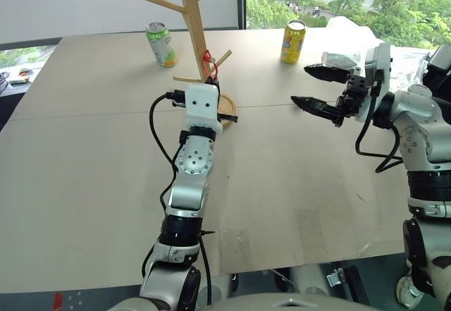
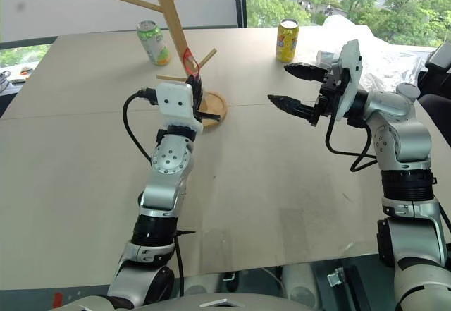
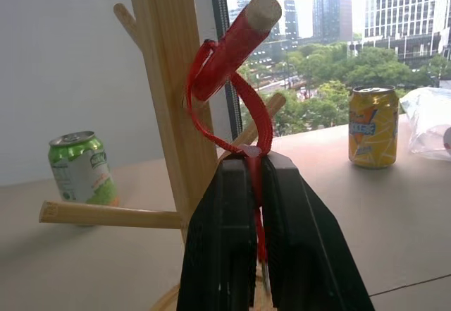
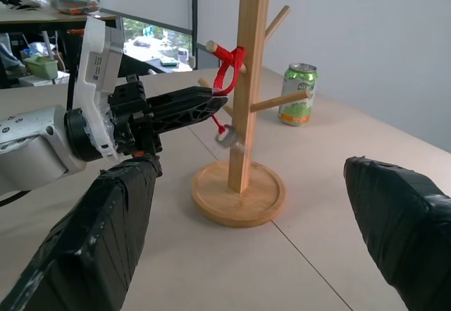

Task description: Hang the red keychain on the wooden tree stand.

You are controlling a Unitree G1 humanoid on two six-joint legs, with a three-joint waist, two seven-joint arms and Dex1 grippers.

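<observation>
The wooden tree stand (image 1: 192,22) rises from its round base at the far middle of the table. The red keychain (image 3: 225,64) has its loop strap around one upward-angled peg of the stand. My left gripper (image 3: 255,159) is shut on the strap just below that peg, close against the pole. The right wrist view shows the silver key (image 4: 225,136) dangling under the left gripper's fingers. My right gripper (image 1: 299,84) hovers open to the right of the stand, pointing toward it, with nothing between its fingers.
A green can (image 1: 161,44) stands behind the stand on its left and a yellow can (image 1: 293,41) on its right. A clear plastic bag (image 1: 352,32) lies at the far right. The brown table (image 1: 296,184) stretches toward me.
</observation>
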